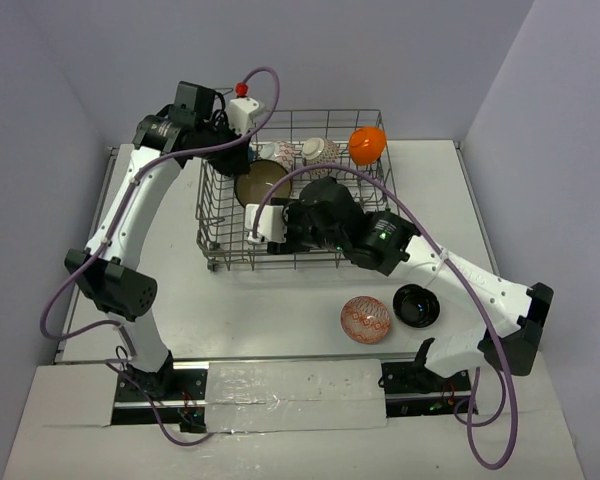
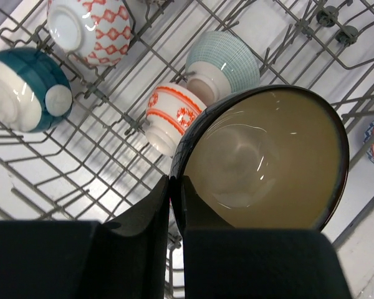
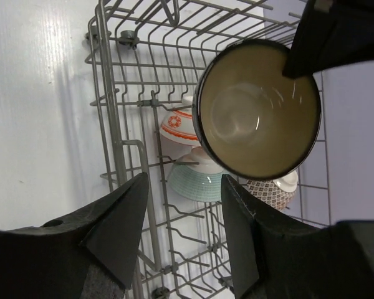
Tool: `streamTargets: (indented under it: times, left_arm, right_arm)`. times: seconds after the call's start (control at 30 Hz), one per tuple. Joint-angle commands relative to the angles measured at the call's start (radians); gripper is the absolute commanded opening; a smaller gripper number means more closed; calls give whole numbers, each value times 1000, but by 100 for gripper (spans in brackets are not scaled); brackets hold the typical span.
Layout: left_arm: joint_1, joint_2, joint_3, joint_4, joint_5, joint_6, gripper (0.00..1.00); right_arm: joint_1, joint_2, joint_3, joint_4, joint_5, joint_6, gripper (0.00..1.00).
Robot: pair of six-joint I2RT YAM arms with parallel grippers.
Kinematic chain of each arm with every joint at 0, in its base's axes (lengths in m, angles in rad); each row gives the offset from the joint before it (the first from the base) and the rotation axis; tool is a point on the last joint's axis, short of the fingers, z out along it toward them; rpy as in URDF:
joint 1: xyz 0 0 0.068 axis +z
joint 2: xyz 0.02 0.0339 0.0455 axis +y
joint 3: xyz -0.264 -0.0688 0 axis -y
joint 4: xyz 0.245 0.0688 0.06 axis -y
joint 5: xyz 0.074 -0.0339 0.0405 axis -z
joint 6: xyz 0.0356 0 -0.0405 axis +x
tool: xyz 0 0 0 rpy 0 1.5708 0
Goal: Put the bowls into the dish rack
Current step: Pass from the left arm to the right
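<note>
My left pincer [image 2: 174,184] pinches the dark-rimmed tan bowl [image 2: 262,156] by its rim, a hold I judge slippery on glazed, brittle ceramic, while my right pincer [image 3: 186,182] hangs spread.

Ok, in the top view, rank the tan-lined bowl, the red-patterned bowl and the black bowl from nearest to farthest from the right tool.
1. tan-lined bowl, over the dish rack, just beyond the right tool.
2. red-patterned bowl, on the table, near side of the rack.
3. black bowl, on the table, further right.
</note>
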Motion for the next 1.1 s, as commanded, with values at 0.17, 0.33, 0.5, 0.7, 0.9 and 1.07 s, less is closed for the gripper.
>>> streamTargets:
  times: [0.17,0.33,0.5,0.7,0.9,1.07]
  left_arm:
    - [-45,18,65,37,18,4,0]
    - [-66,2,56,33,13,4,0]
    - [-73,-5,76,10,29,7,0]
    - [-76,-27,56,-9,27,22,0]
    - [-77,-39,53,-15,18,32,0]
    - [-77,-44,40,-6,9,32,0]
  right_arm:
    - [29,35,15,51,93,-53,58]
    - [29,69,-27,79,97,-66,58]
    - [29,109,-21,86,83,-61,59]
    - [29,152,-13,94,83,-61,58]
    - [29,170,-5,94,86,-50,42]
    - [29,170,-2,97,97,-49,20]
